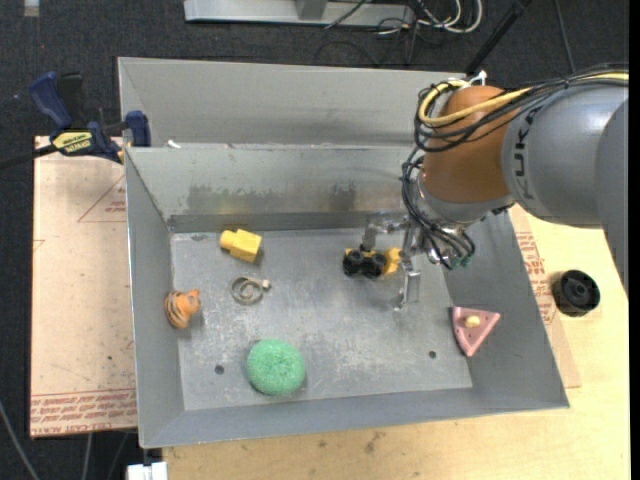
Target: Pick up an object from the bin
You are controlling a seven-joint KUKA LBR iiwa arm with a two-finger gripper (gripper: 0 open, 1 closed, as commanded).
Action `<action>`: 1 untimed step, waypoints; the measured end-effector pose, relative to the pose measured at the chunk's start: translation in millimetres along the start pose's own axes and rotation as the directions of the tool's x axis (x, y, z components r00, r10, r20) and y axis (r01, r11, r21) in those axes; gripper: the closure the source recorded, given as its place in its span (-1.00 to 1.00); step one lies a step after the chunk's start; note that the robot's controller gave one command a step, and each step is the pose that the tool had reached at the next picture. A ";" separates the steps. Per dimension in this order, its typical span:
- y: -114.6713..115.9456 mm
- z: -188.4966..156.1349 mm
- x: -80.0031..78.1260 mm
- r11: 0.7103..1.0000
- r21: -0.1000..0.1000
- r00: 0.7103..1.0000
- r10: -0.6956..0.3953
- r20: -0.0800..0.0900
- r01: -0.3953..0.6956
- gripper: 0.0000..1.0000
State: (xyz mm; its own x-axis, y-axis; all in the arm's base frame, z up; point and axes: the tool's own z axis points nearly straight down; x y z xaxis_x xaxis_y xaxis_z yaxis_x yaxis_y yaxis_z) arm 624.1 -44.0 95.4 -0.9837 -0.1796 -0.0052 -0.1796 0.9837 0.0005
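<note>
Camera view: spread-fingered gripper (388, 271) by a small black-and-yellow toy (364, 263), likely light, hard and knobbly; best nipped across the black middle.

We run one cam, mounted above the bin (280, 178) and offset toward its near side. It faces down at an oblique angle, approx. toward the far wall, so that wall's inner face shows broad. Range is mid: the whole bin fits in frame w/ dark floor (100, 18) beyond it. The arm (570, 158) enters from frame right.
</note>
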 end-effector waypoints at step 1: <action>10.1 21.6 -12.4 0.994 0.001 0.994 -0.106 0.003 0.106 1.00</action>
State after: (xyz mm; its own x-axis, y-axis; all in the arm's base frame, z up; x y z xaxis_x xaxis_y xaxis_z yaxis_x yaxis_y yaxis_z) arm 634.7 -31.8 73.8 -0.9593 -0.2824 -0.0083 -0.2824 0.9593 -0.0010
